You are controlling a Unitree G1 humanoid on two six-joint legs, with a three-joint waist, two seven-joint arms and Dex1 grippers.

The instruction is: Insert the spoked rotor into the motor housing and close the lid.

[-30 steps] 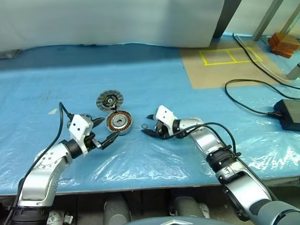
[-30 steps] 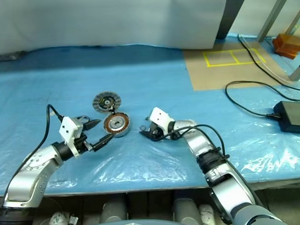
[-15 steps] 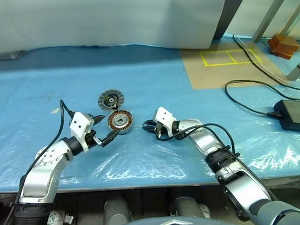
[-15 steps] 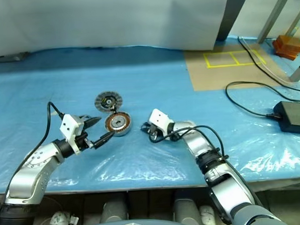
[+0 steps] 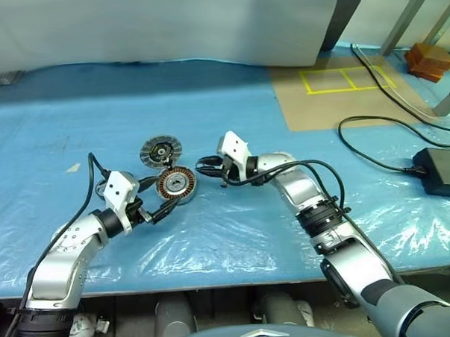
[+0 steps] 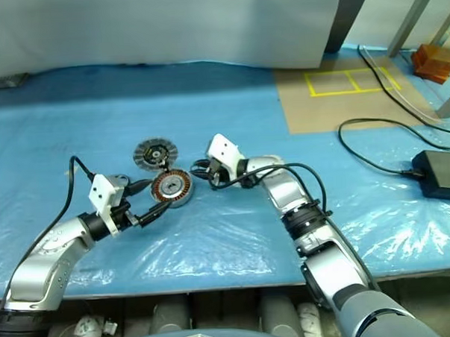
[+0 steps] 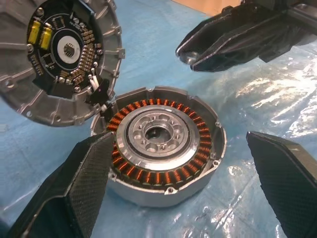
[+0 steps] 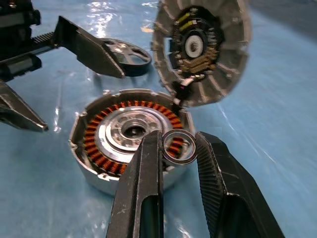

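Motor housing (image 7: 161,148) sits open-topped on the blue plastic sheet (image 5: 213,236): inside it one ring of copper windings around one pale metal centre with a dark hole in the middle. Nothing else lies in it. One flat round disc with a dark circuit-board centre and ribbed grey rim (image 7: 54,54) lies touching the housing at about its 11 o'clock, joined to it by short wires (image 7: 96,87); whether this is the lid I cannot tell. One dark spoked wheel (image 8: 126,57) lies flat on the sheet to the left of the housing, partly hidden behind a finger of the left gripper, so its full outline is cut off; it may be the spoked rotor, hard to make out. Left gripper (image 5: 153,198) hovers just beside the housing at its 8 o'clock, two fingers spread wide on either side of it, touching nothing. Right gripper (image 8: 179,148) hangs just above the housing's 3 o'clock edge, two fingers pinching one small thin metal ring (image 8: 179,147) between their tips. Well off at 3 o'clock: one black power brick (image 5: 438,170) with a black cable (image 5: 366,144), on the sheet; a brown patch with yellow tape squares (image 5: 344,81) at 1 o'clock.
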